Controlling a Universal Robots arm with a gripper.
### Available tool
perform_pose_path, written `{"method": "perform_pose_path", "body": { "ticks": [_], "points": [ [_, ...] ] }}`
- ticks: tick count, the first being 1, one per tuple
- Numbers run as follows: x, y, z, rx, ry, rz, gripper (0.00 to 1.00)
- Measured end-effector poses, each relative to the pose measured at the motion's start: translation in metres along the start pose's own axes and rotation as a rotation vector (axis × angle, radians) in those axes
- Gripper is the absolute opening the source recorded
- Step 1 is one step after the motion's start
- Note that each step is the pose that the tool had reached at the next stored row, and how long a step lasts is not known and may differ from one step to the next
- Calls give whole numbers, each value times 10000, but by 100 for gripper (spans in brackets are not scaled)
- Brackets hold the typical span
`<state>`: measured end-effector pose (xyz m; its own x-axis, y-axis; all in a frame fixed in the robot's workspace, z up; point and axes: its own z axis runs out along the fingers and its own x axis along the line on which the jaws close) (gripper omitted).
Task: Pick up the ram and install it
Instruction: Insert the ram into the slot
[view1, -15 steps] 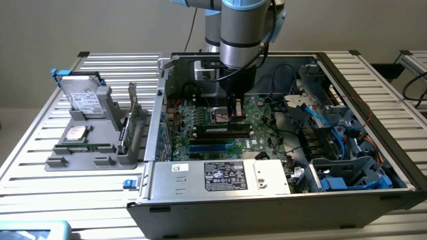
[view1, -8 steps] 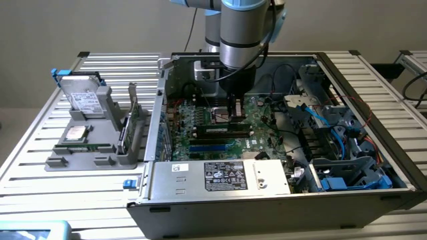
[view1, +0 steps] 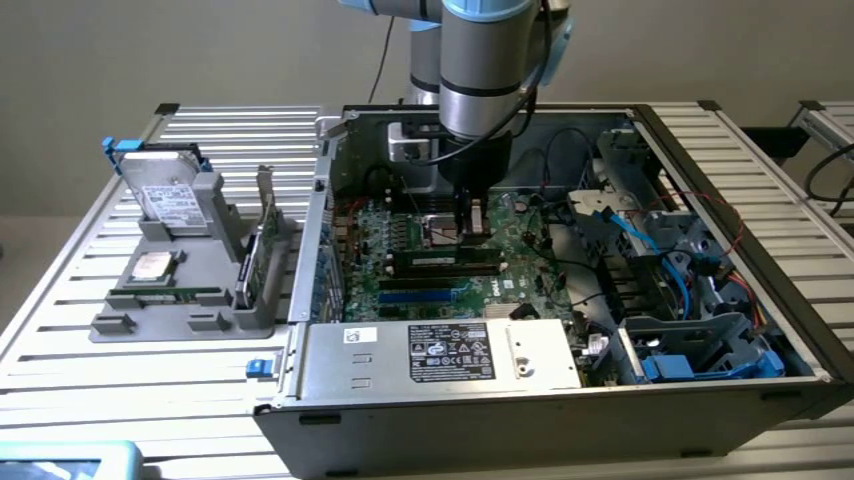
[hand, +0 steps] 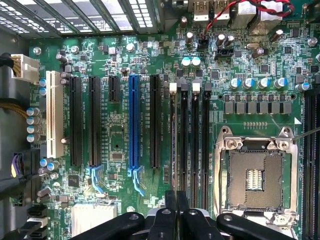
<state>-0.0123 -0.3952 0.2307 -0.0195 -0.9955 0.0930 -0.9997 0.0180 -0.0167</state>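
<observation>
While the ram (view1: 167, 297) lies flat along the front of the gray holder (view1: 147, 325), it sits outside the computer case (view1: 534, 410), toward the exterior view's left, on the slatted table (view1: 80, 370). Same holder: small silver processor chip (view1: 151, 266) just behind the ram, hard drive (view1: 167, 195) propped up at the back, taller green expansion card (view1: 267, 235) standing on edge on the side nearest the case. Gripper (view1: 465, 225) is well apart from the ram, down inside the open case over the motherboard (view1: 400, 240), hanging from the arm (view1: 487, 60). Wrist view: gripper (hand: 176, 207) has its two black fingers (hand: 171, 205) pressed together, touching each other, poised above the motherboard (hand: 120, 140) at the end of the black memory slots (hand: 195, 145). CPU socket (hand: 255, 175) is just beside those slots, open; blue slot (hand: 133, 120) lies on their other side. Power supply (view1: 441, 352) with its label sits at the case's near edge in the exterior view.
</observation>
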Motion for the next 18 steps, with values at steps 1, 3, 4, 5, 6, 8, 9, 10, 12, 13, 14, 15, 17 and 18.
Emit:
{"method": "perform_pose_path", "body": {
  "ticks": [1,3,4,5,6,8,9,10,12,13,14,15,17,18],
  "points": [
    [0,1,2,10,-1,2,12],
    [0,7,6,36,0,6,12],
    [0,11,8,53,-1,9,12],
    [-1,14,10,70,-1,12,12],
    [-1,17,11,86,-1,15,12],
    [-1,26,14,115,-2,25,12],
    [-1,32,15,129,-3,30,12],
    [-1,38,15,140,-3,36,12],
    [-1,43,16,151,-4,52,12],
    [-1,46,16,157,-4,60,12],
    [-1,48,15,162,-3,67,12],
    [-1,50,16,169,-3,76,12],
    [0,51,16,185,0,95,12],
    [0,53,16,192,2,110,12]
  ]
}}
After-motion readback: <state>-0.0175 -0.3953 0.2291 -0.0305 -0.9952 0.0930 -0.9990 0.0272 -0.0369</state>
